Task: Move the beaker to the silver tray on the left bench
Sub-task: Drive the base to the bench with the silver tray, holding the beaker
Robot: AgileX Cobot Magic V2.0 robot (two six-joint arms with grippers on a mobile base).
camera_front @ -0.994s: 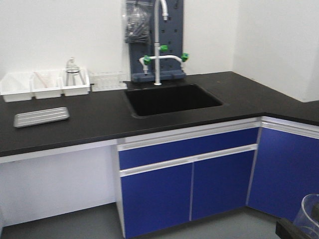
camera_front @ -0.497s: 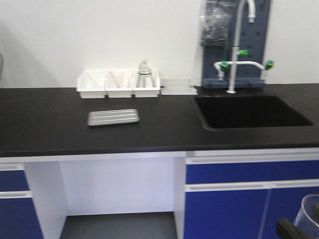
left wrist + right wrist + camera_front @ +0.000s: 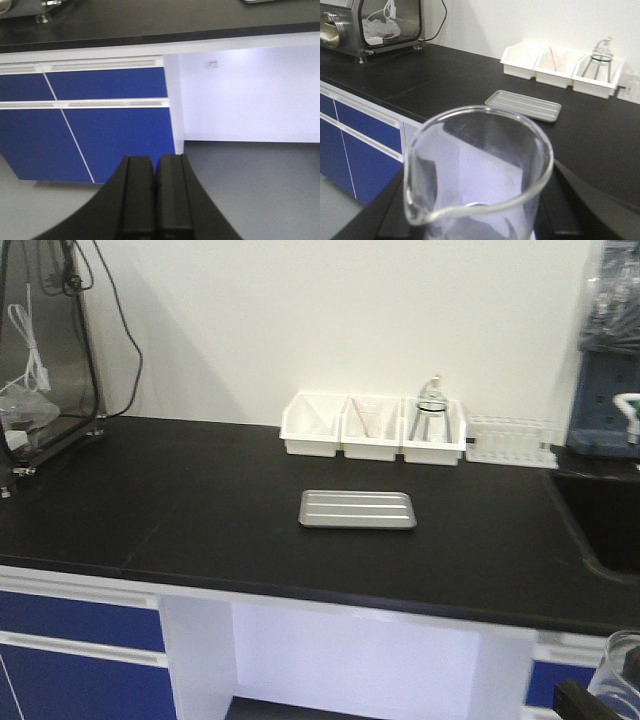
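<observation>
On the left bench (image 3: 200, 500), a steel glass-fronted chamber (image 3: 40, 350) is seen at the upper left of the front view. The silver tray (image 3: 357, 509) is laid flat near the centre, its long axis running left to right along the bench's front edge. Three white bins (image 3: 372, 427) are lined up behind it against the wall, apart from it, and a flask on a wire stand (image 3: 432, 405) is held in the right-hand bin. The beaker (image 3: 618, 675) is seen in the lower right corner, off the bench and well apart from the tray. It is clamped upright between the fingers (image 3: 580, 205) of the right gripper (image 3: 485, 225), mouth up, its pour lip turned to the wrist view's lower left. The left gripper (image 3: 155, 200) is pressed together on nothing, before blue cabinet doors (image 3: 100, 125).
</observation>
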